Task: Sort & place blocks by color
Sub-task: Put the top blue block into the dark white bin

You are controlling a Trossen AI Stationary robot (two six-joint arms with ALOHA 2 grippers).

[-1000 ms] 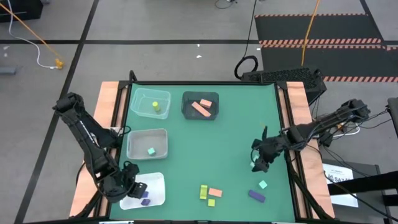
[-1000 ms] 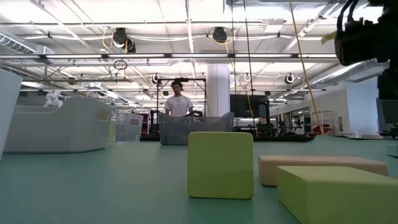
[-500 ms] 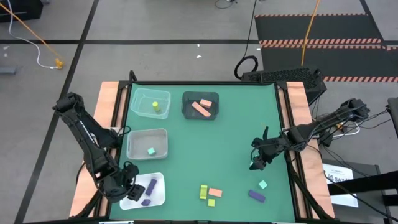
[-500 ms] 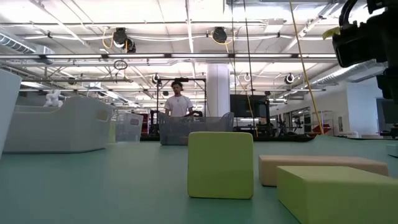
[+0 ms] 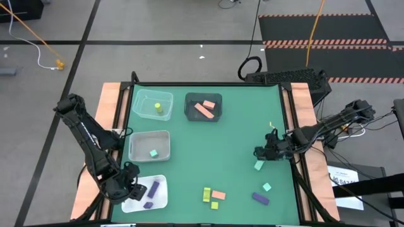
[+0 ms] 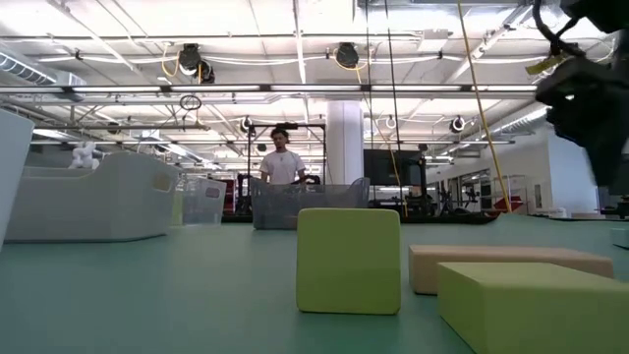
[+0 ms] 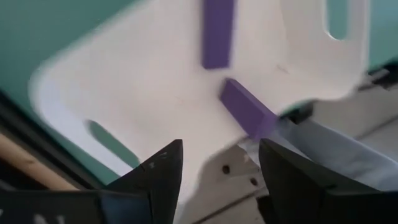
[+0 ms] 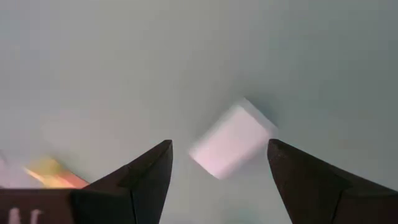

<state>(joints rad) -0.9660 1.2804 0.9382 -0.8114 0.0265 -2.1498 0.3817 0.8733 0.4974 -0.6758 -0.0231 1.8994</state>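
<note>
My right gripper hangs open over the table's right side, touching nothing. A mint-teal block lies flat on the table just below it, on its near side. My left gripper is open over the left end of the white tray, where two purple bars lie flat. Near the table's near edge lie two yellow-green blocks, a salmon bar, a second mint-teal block and a purple bar.
At the far left stands a clear bin with a yellow-green block, and at the far middle a dark bin with salmon blocks. A second clear bin with a mint-teal block sits beside the tray. A person stands far behind the table in the low view.
My right gripper has come down and drawn back toward the table's far right, turning as it went, and the mint-teal block now lies uncovered on the table. On the tray, one purple bar now lies farther from my left gripper, which has barely moved.
</note>
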